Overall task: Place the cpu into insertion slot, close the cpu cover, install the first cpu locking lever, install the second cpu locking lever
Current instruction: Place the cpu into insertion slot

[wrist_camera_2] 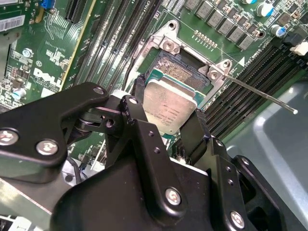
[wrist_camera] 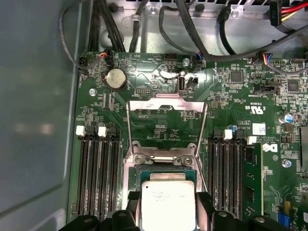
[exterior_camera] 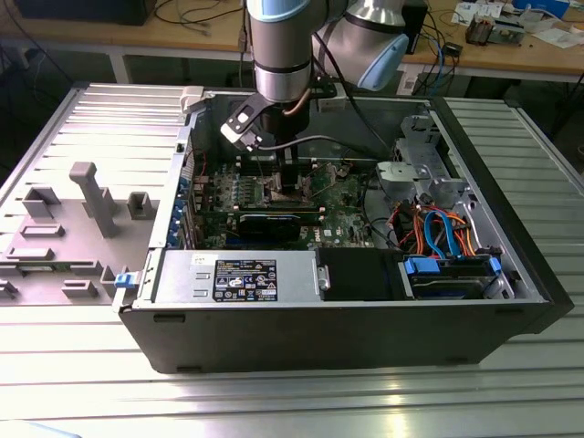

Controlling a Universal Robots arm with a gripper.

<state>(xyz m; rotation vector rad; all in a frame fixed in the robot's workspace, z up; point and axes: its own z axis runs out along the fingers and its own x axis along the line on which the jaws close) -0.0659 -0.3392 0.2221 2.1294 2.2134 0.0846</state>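
Where its black fingers (wrist_camera_2: 195, 129) press in from two sides, the hand (wrist_camera_2: 168, 113) grips the cpu (wrist_camera_2: 169, 100) by opposite edges, silvery top up. In both wrist views we see the chip over the socket (wrist_camera_2: 182, 72), covering the part nearer the hand and leaving a strip of contacts bare beyond its far edge; whether it touches the socket we cannot tell. In the first wrist view the hand (wrist_camera: 167, 211) and cpu (wrist_camera: 167, 199) sit just short of the cover (wrist_camera: 190, 108), which stands open past the socket, with green board (wrist_camera: 240, 96) showing through its window. A thin lever (wrist_camera_2: 262, 96) juts out from the socket's corner, clear of the frame. Memory slots (wrist_camera: 98, 178) run along both sides of the socket, and a round battery (wrist_camera: 116, 79) lies further off. In the exterior view the hand (exterior_camera: 290, 181) reaches down into the open case (exterior_camera: 365, 328), which lies on a ribbed metal tabletop (exterior_camera: 274, 401), with coloured cables (exterior_camera: 438, 228) bundled toward the exterior view's right.
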